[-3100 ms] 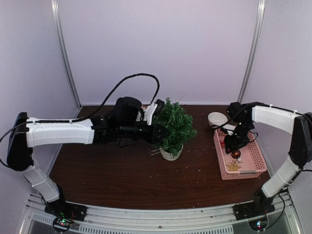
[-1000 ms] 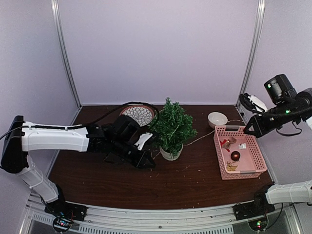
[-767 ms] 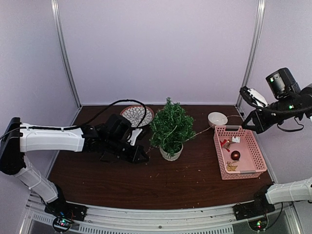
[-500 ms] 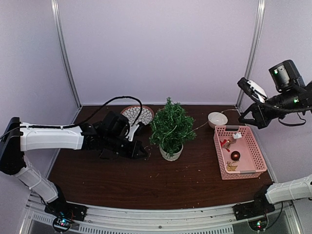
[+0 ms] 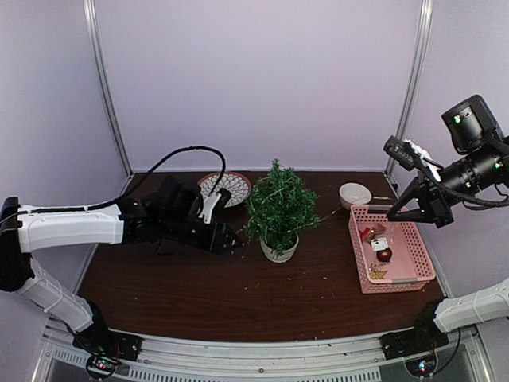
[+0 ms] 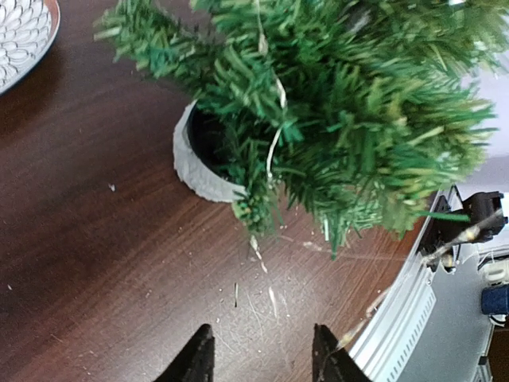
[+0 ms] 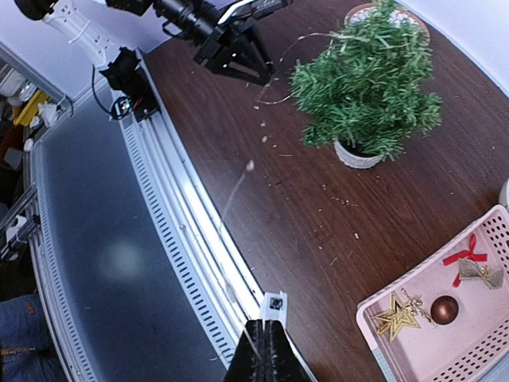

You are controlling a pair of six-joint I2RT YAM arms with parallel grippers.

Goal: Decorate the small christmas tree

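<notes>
The counter (image 5: 199,294) carried one small christmas tree (image 5: 280,205), one patterned plate (image 5: 235,185), one white bowl (image 5: 355,194), one pink basket (image 5: 355,256) and one thin string (image 7: 250,165). The basket held one gold star (image 7: 395,313), one dark red ball (image 7: 444,309) and one red bow (image 7: 469,253).

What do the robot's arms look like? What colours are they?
Both arms are white shells with black joints. The left arm trails a looping black cable. The right arm shows small green lights. The jaws are black.
</notes>
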